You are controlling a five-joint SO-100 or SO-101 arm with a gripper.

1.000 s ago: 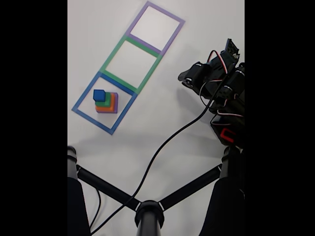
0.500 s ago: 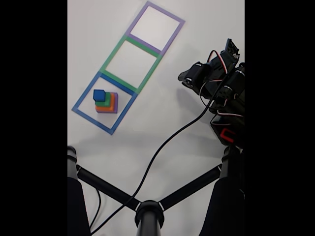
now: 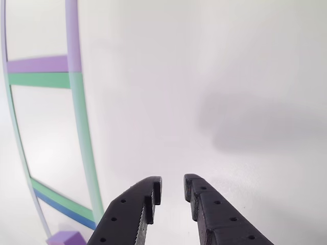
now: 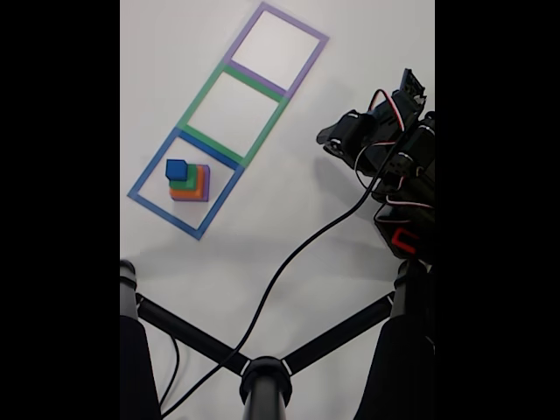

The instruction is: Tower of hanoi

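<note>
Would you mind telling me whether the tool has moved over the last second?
No. In the fixed view the tool keeps the same spot right of the green tape square.

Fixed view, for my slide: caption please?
Four-block stack in the blue tape square; arm's hand off to the right.

No text, label, brand, number or sign can be read anywhere here, not on the white table (image 4: 289,201), the tape squares or the arm.
</note>
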